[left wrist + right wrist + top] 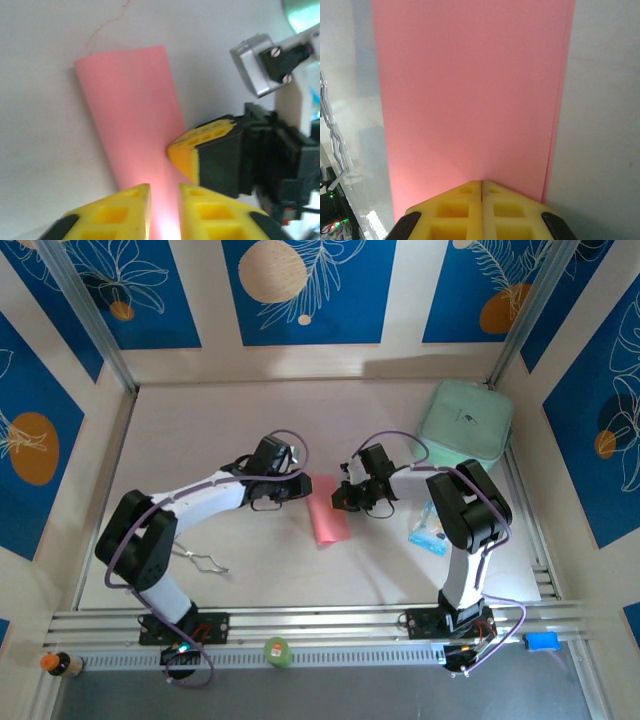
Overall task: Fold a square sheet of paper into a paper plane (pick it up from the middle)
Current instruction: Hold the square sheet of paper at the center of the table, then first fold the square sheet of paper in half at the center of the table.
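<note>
The square sheet of paper [327, 518], pink-red and folded into a long strip, lies on the table between the two arms. My left gripper [300, 487] is at its far left end. In the left wrist view the paper [130, 110] lies beyond the narrow gap of the left gripper [164, 210], whose yellow fingers are nearly together above it. My right gripper [343, 498] is shut at the strip's far right side. In the right wrist view the right gripper [481, 187] rests tip-down on the paper [470, 90], fingers touching. Its yellow fingertip [187, 155] also shows on the paper's edge.
A mint-green rounded case [465, 423] sits at the back right. A small blue-and-white packet [430, 532] lies beside the right arm. A bent wire piece [200, 562] lies near the left arm's base. The metal rail [320, 625] marks the near edge.
</note>
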### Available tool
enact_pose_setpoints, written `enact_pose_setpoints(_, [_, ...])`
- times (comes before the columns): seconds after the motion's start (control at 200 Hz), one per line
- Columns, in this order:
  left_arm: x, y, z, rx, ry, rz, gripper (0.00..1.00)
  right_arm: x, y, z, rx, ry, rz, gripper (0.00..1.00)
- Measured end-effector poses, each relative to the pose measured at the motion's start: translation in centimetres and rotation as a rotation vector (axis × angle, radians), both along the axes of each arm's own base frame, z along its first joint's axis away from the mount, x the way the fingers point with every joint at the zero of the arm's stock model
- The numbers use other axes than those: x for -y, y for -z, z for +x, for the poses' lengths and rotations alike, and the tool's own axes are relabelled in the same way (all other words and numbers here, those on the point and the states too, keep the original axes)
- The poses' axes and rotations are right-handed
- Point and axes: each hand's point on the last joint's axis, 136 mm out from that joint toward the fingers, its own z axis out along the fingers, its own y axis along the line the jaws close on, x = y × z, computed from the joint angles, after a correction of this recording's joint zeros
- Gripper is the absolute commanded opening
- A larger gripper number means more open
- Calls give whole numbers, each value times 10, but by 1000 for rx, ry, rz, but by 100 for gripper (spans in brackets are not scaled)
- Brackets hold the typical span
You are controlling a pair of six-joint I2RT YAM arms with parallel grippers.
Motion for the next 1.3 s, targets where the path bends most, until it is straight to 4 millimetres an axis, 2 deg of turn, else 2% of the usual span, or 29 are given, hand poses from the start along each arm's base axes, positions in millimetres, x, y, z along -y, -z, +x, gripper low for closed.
enact_pose_setpoints(0.225, [31, 9, 2, -42, 63, -197, 0, 2, 0, 1, -1, 6, 0, 0])
enact_pose_setpoints(0.4, [39, 21, -2, -89, 77, -265, 0, 2, 0, 2, -3, 9, 1, 0])
enact_pose_setpoints(0.685, [33, 47, -4, -146, 57, -280, 0, 2, 0, 2, -3, 9, 0, 0])
enact_pose_setpoints(0.95, [15, 76, -13, -197, 25, -250, 0, 2, 0, 2, -4, 10, 1, 0])
enact_pose_setpoints(1.3, [12, 74, -12, -189, 39, -284, 0, 2, 0, 2, -9, 17, 2, 0])
